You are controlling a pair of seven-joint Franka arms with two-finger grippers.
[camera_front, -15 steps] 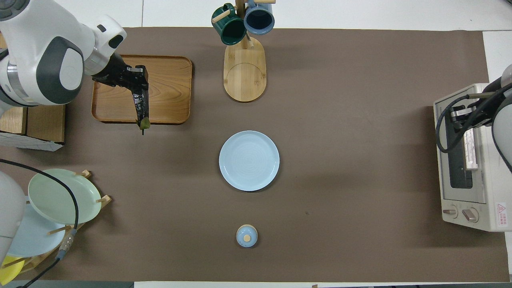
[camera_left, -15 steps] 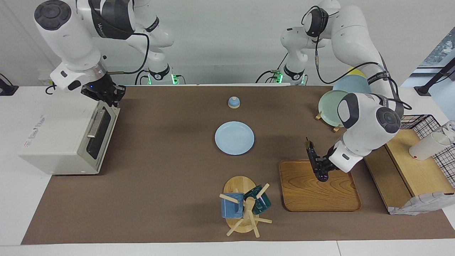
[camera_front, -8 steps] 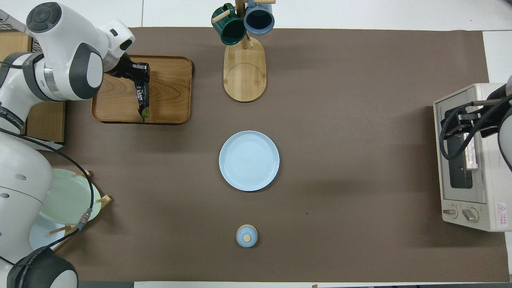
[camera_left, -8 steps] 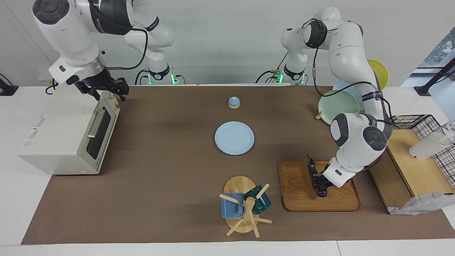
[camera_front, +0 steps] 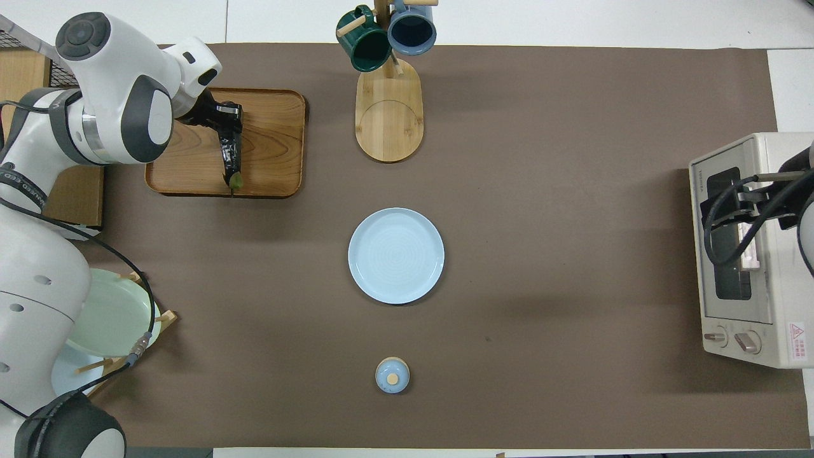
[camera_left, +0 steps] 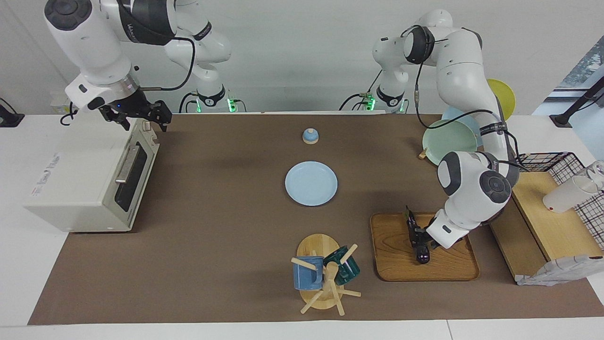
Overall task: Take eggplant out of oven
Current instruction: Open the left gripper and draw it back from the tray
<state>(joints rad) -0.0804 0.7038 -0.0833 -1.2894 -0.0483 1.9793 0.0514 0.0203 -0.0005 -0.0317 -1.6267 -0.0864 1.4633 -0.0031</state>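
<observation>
Since the eggplant [camera_left: 411, 224] lies on the wooden tray [camera_left: 453, 264], well apart from the shut oven [camera_left: 75, 189], you look almost done. The left gripper [camera_left: 423, 242] sits at its thick end; you cannot tell if the fingers grip it. The right gripper [camera_left: 141, 118] hangs over the oven's top, fingers spread wide, holding nothing.

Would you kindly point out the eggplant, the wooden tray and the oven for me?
eggplant [camera_front: 229, 162]: overhead view, middle of its dark body.
wooden tray [camera_left: 448, 267]: facing view, bare wood near its edge farthest from the robots.
oven [camera_left: 75, 182]: facing view, its cream top panel.
</observation>
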